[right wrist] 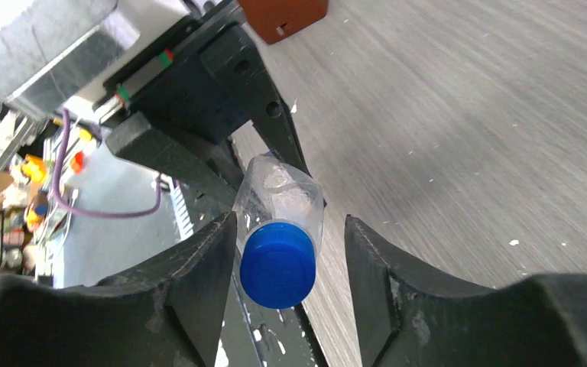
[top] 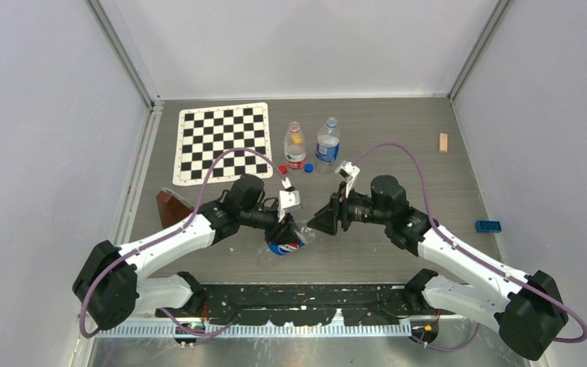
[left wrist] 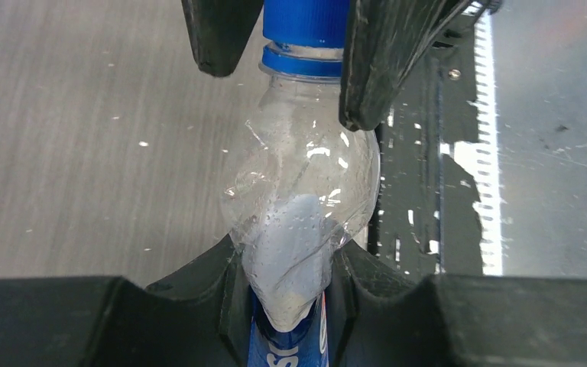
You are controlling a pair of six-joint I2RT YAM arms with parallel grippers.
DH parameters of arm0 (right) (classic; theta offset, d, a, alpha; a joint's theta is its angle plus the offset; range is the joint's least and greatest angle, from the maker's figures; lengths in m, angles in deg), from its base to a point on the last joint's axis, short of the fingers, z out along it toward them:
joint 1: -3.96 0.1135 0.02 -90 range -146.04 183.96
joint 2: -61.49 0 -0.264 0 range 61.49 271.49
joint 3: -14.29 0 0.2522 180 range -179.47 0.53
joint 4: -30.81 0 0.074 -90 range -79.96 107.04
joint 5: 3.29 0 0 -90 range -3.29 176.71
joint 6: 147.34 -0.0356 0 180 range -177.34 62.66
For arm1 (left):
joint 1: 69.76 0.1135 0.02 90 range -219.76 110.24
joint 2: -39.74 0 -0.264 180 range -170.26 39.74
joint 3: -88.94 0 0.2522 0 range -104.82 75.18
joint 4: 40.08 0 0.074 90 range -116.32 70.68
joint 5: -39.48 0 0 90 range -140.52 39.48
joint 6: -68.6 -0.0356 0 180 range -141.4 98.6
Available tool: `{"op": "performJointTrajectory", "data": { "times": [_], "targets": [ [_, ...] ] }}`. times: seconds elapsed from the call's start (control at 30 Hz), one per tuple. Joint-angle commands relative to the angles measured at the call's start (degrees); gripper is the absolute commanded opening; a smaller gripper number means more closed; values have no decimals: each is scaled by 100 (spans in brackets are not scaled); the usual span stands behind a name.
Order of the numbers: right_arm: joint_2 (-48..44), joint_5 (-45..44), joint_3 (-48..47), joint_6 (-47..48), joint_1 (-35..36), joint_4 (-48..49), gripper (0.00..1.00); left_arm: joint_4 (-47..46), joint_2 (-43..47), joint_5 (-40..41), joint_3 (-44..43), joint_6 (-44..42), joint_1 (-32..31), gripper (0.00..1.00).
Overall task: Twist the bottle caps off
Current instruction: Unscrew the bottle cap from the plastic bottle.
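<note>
Nearest to me, the left claw (left wrist: 287, 267) is clamped on the body of the blue-label bottle (left wrist: 302, 183). The bottle is dented by the squeeze and lies nearly flat, with its neck toward the right arm. The right claw (right wrist: 289, 229) stands half wide around the blue cap (right wrist: 277, 264) and grips nothing. One finger is just beside the cap; the other has a clear gap. I think I should centre the jaws on the cap, close firmly, then turn the wrist while the left side keeps the bottle from rotating. Far behind, the red-label bottle (top: 295, 149) and a second bottle (top: 327, 145) stand upright. A red cap (top: 282, 169) and a loose blue cap (top: 308, 168) lie beside them.
</note>
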Motion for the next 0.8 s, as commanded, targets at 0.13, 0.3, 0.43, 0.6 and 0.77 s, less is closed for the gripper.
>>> {"op": "performJointTrajectory", "data": {
  "times": [0.13,0.3,0.43,0.6,0.77],
  "targets": [
    [-275,-1233,-610,-775,22,-139,62,-724,378,1539,92,-198,-157,0],
    [-222,-1885,-852,-1168,21,-395,63,-1027,678,2528,322,-244,-342,0],
    [-32,-2234,-1078,-1430,14,-904,63,-1221,917,3123,477,-388,-548,0],
    [256,-1947,-1179,-1799,8,-716,63,-1354,995,3736,574,-564,-763,0],
    [427,-1667,-1238,-1894,12,-576,63,-1396,945,4100,593,-654,-860,0]
  ]
}}
